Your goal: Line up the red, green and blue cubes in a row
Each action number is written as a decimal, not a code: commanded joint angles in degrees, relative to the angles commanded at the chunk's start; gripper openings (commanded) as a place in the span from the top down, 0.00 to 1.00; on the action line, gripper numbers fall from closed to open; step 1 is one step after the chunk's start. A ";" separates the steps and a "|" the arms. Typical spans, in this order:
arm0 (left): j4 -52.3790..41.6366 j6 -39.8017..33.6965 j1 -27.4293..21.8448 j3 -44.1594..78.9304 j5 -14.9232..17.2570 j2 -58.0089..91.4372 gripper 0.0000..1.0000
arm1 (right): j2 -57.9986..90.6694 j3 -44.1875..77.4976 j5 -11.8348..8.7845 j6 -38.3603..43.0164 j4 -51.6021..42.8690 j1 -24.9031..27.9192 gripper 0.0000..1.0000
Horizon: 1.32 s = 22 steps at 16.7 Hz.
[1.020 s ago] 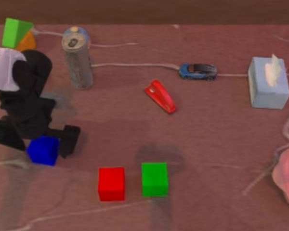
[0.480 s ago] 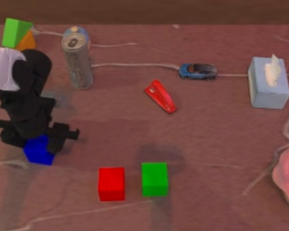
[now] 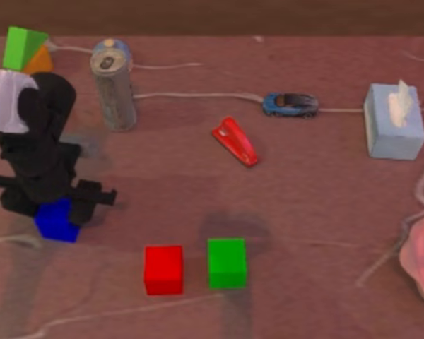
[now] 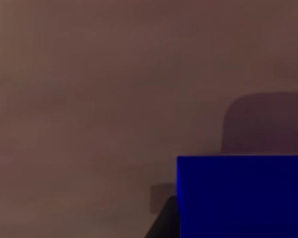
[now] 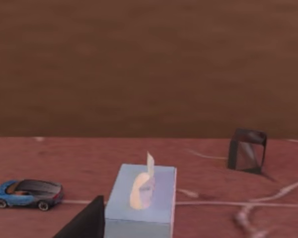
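Our left claw is closed on the small matte blue cube at the worktop's left side. We should lift it straight, then set it squarely just left of the red cube, which sits beside the green cube.

The top view looks down at a slant over the whole table. The left wrist view sits very close above the blue cube, also seen from above. The right wrist view faces level across the tissue box and toy car, both shared with the top view.
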 joint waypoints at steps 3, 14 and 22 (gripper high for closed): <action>-1.85 0.08 -0.06 1.28 0.11 -2.17 1.00 | 0.00 0.00 0.00 0.00 0.00 0.00 0.00; -15.50 -0.04 0.69 7.98 -0.03 -8.83 1.00 | 0.00 0.00 0.00 0.00 0.00 0.00 0.00; -22.80 -16.94 -13.98 23.68 -0.19 1.26 1.00 | 0.00 0.00 0.00 0.00 0.00 0.00 0.00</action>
